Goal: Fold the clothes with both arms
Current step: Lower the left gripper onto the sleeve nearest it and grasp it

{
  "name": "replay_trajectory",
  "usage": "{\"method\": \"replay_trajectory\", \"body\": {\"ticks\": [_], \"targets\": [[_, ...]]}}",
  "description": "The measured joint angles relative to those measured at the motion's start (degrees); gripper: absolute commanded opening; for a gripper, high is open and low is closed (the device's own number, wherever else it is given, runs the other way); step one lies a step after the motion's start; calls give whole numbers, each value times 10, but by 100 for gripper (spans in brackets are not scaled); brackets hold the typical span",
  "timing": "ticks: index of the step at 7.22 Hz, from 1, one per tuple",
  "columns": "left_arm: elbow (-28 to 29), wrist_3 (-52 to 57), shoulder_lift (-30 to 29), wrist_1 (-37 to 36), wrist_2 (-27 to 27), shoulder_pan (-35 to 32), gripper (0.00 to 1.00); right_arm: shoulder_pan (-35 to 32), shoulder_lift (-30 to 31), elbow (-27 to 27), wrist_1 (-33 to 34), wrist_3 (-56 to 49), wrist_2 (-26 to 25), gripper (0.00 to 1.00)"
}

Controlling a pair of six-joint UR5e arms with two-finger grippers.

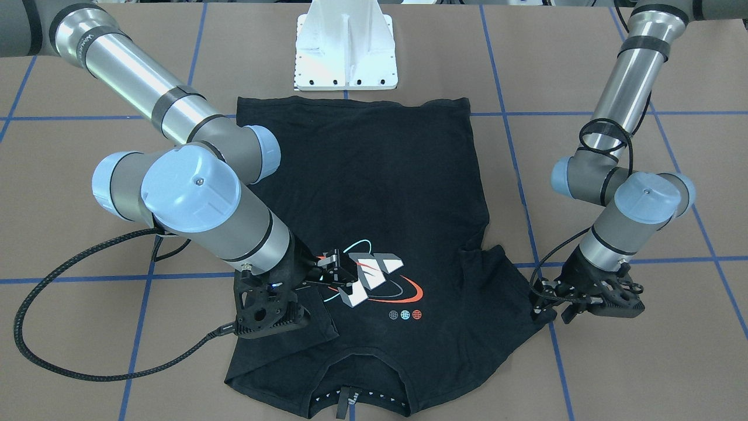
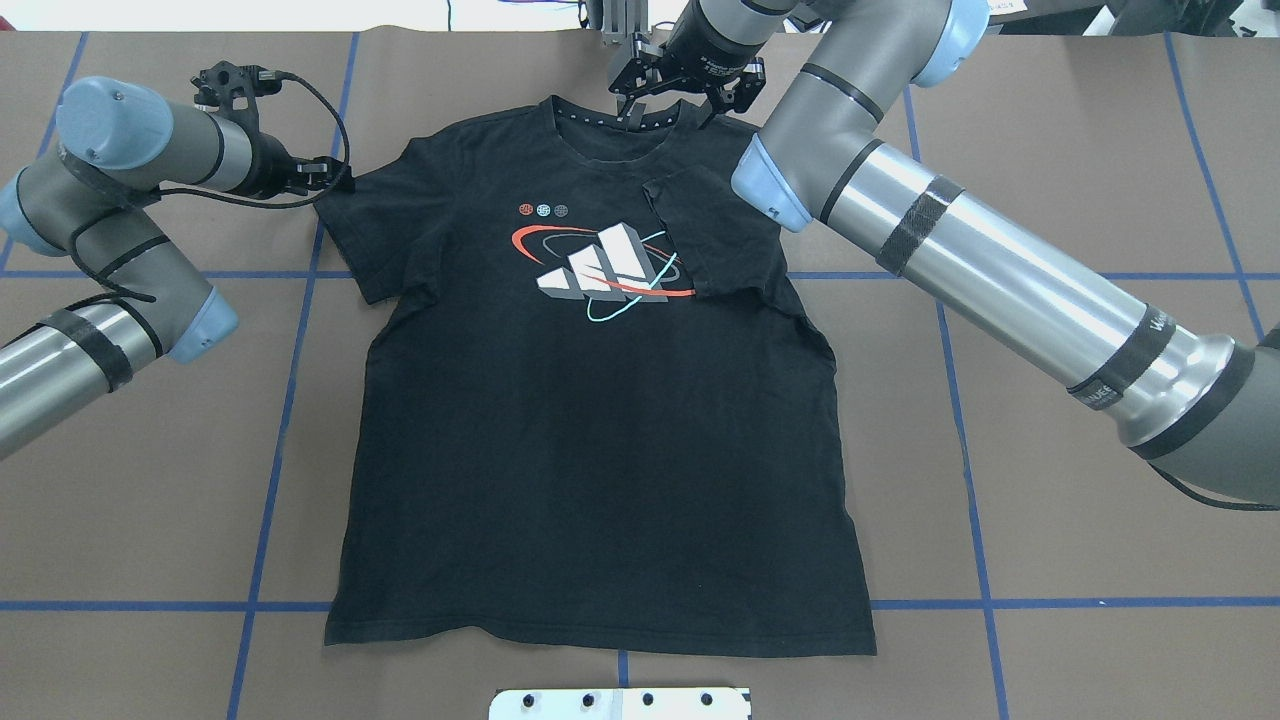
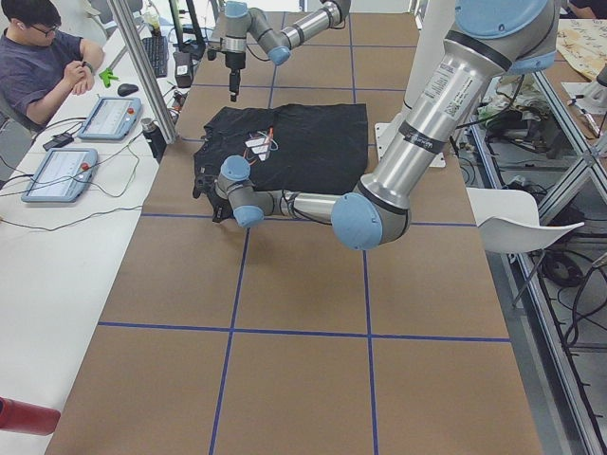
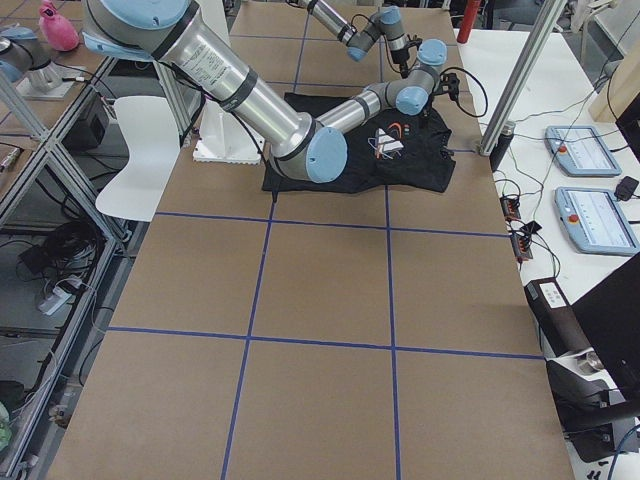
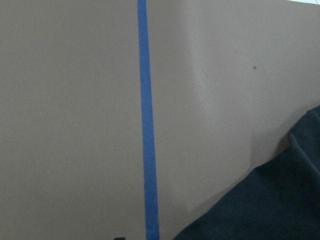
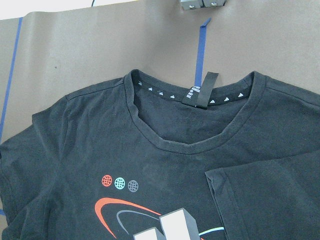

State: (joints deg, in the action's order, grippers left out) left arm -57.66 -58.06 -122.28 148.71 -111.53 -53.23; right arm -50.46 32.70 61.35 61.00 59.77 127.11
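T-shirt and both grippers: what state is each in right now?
T-shirt: laid flat, graphic up, body unfolded.
Right-side sleeve: folded in over the chest.
Left-side sleeve: spread out flat.
Right gripper: open, raised over the collar.
Left gripper: at the left-side sleeve's edge; open, whether now closing unclear.

we see the t-shirt [image 2: 600,430] as soft black knit cloth, matt and lightly creased, with a ribbed collar [image 6: 185,146]. its graphic [image 2: 600,272] looks like a smooth, flat print. the table [image 2: 1080,560] wears a dull brown paper-like sheet, marked with smooth blue tape [image 5: 147,125]. on the right arm [image 2: 1000,285] we find glossy brushed-metal tubes, matt grey joints and smooth light-blue plastic caps [image 1: 190,187]. its cable [image 1: 20,327] has a rough black braided sleeve. the pedestal [image 1: 346,52] looks like white-painted metal with a slight sheen.
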Motion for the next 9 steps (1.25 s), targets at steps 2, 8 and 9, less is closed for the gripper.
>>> {"method": "replay_trajectory", "body": {"ticks": [2,8,9], "targets": [[2,0,1,0,0,1,66,1,0,0,1,0,0,99],[3,0,2,0,0,1,53,4,0,-1,1,0,-1,99],[2,0,2,-1,0,1,49,4,0,-1,1,0,-1,99]]}}
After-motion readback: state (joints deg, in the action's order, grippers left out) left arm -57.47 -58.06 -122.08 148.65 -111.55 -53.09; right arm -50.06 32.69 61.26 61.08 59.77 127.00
